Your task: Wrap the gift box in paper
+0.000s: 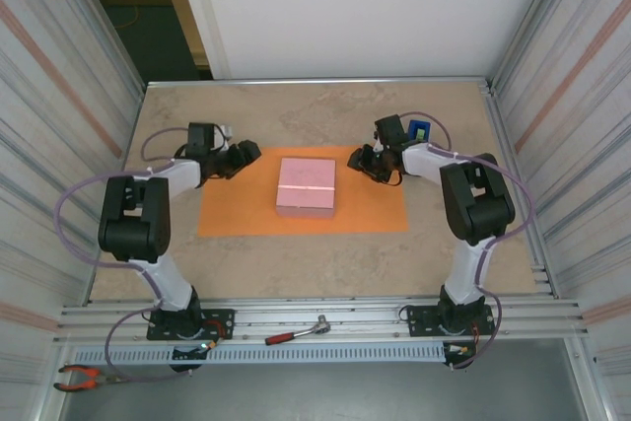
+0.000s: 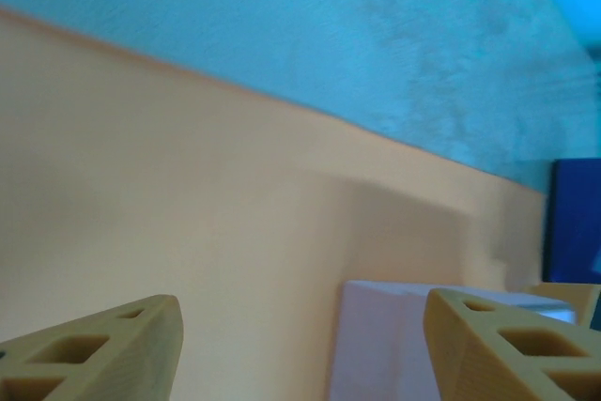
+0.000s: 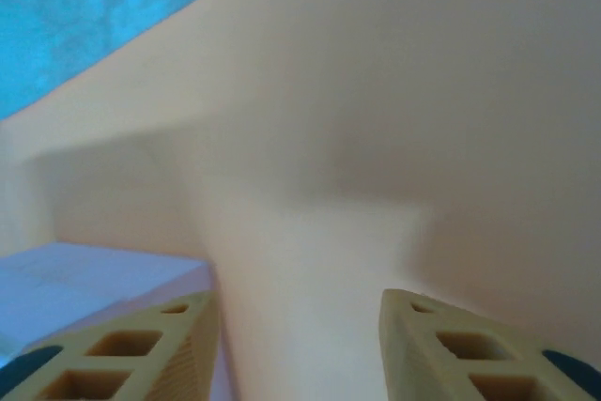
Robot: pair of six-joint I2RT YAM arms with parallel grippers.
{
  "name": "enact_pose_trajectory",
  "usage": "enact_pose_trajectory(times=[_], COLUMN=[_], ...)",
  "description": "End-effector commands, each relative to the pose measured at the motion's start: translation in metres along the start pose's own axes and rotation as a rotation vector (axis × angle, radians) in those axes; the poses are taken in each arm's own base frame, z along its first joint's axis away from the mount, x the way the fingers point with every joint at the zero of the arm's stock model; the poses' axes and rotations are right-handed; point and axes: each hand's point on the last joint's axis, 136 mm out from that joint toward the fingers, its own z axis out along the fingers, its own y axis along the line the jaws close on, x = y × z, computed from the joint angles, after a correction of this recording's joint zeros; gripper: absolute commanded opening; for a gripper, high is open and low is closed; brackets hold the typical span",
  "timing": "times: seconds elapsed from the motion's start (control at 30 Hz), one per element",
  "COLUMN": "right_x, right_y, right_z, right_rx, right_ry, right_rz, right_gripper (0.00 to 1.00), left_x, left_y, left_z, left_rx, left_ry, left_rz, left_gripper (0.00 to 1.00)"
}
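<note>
The pale pink gift box [image 1: 307, 186] lies flat in the middle of the orange paper [image 1: 237, 216], which is spread on the table. My left gripper [image 1: 246, 155] hangs over the paper's far left corner, open, with nothing between its fingers. In the left wrist view the paper [image 2: 188, 185] lies below the left gripper [image 2: 300, 326], and the box [image 2: 385, 345] sits at lower right. My right gripper [image 1: 363, 163] is over the paper's far right part, close to the box, and also open. In the right wrist view the right gripper [image 3: 296, 312] is above bare paper [image 3: 376, 138], with the box [image 3: 84, 279] at lower left.
A blue tape dispenser [image 1: 418, 132] stands behind the right gripper, off the paper. A red-handled tool [image 1: 296, 332] lies on the front rail and orange-handled pliers [image 1: 84, 377] at the near left. Ribbed walls close in both sides.
</note>
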Motion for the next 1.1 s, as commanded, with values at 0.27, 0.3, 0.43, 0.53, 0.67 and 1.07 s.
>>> enact_pose_trajectory(times=[0.27,0.3,0.43,0.53,0.67,1.07], right_x=[0.074,0.079,0.091,0.097,0.101,0.089], right_y=[0.059,0.058,0.057,0.058,0.063,0.07], right_z=[-0.046,-0.045,-0.039,-0.029,-0.02,-0.015], right_rx=[-0.069,-0.064,-0.069,-0.072,-0.076,-0.095], right_ry=[-0.045,-0.045,-0.033,-0.01,0.009,0.011], right_rz=[-0.155,-0.157,-0.155,-0.151,-0.156,-0.148], right_gripper=[0.81,0.81,0.81,0.78,0.71,0.38], left_x=[0.072,0.078,0.101,0.112,0.119,0.123], left_y=[-0.066,-0.066,-0.061,-0.059,-0.06,-0.093], left_z=[-0.05,-0.051,-0.052,-0.048,-0.038,-0.016], left_rx=[0.148,0.149,0.149,0.146,0.161,0.249], left_ry=[0.071,0.077,0.113,0.143,0.181,0.247], left_rz=[0.126,0.13,0.151,0.16,0.158,0.214], left_gripper=[0.73,0.73,0.74,0.73,0.7,0.54])
